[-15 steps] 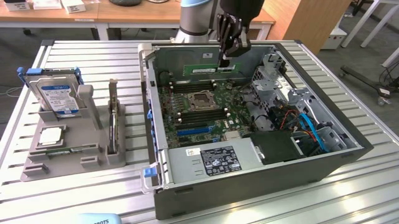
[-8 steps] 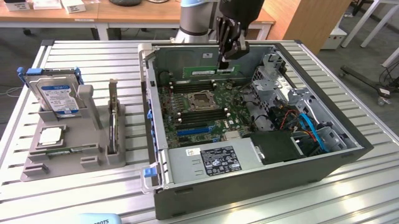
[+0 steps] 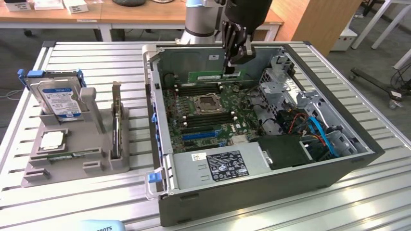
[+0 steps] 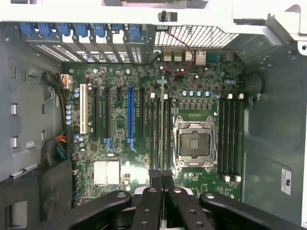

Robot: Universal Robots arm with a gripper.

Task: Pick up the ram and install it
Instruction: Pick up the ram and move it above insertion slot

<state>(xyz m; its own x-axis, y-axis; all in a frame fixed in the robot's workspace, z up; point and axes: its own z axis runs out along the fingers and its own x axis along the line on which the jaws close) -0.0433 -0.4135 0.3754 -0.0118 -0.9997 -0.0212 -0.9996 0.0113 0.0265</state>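
One ram [image 3: 209,76] stick pinched in my gripper [image 3: 232,65], hanging over the motherboard [image 3: 192,120] inside the case [image 3: 257,192]; fingers [image 4: 154,178] nearly pressed together on its thin edge; I'd judge it needs holding upright, parallel to the slots [image 4: 156,134] beside the socket [image 4: 194,143], both ends seating evenly.

Silver-grey tubular arm [image 3: 198,24] with a bluish joint cap, then a black wrist housing [image 3: 247,10], ending in a matte black gripper [image 3: 233,65] whose jointed bar-link fingers [image 4: 148,206] carry rows of small round grey pivot pins [image 4: 152,190].
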